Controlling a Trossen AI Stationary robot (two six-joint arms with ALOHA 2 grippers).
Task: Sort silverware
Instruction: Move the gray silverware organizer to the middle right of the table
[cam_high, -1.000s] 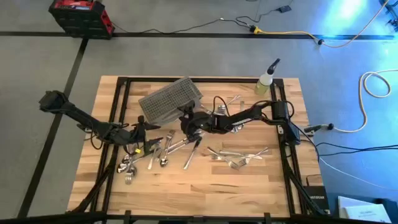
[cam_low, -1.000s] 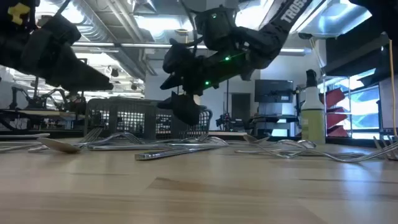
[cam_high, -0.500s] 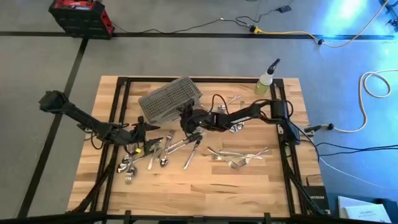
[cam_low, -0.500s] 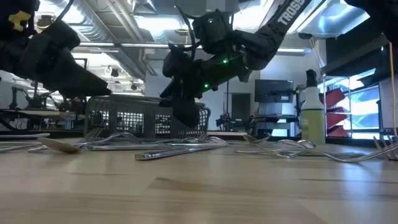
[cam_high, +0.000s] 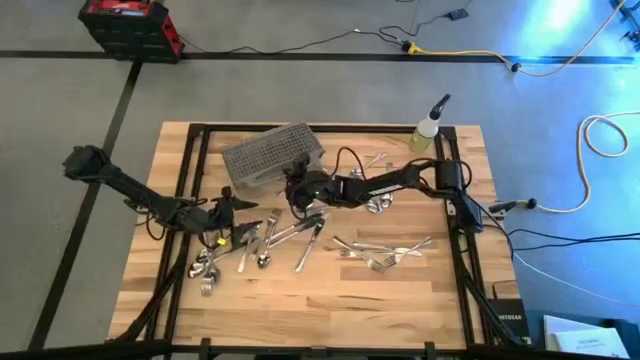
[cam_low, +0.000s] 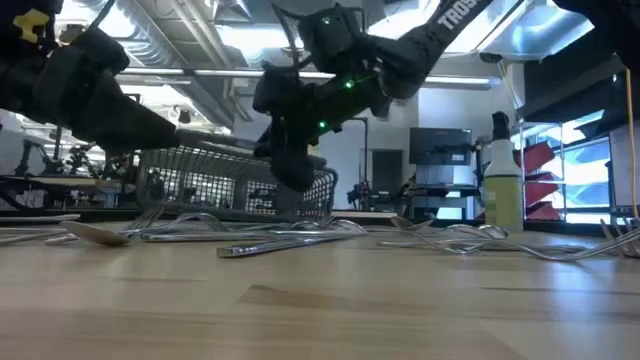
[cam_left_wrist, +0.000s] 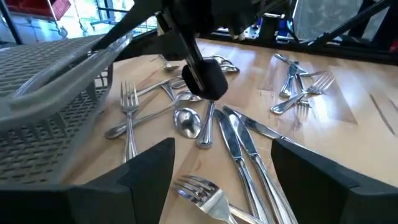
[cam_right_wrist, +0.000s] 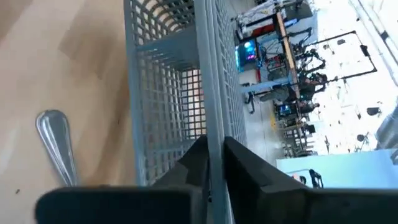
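Right hand (cam_high: 297, 187) is clamped on the rim of the mesh basket (cam_high: 268, 158), which is tilted with one end raised off the bench (cam_high: 330, 300). Left hand (cam_high: 232, 212) hovers with fingers spread above the silverware (cam_high: 262, 243), scattered on the bench just beside both hands.

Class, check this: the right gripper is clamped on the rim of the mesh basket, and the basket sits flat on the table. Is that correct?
Not quite. The right gripper does clamp the mesh basket rim, but the low view shows the basket tilted, its gripped end raised off the table.
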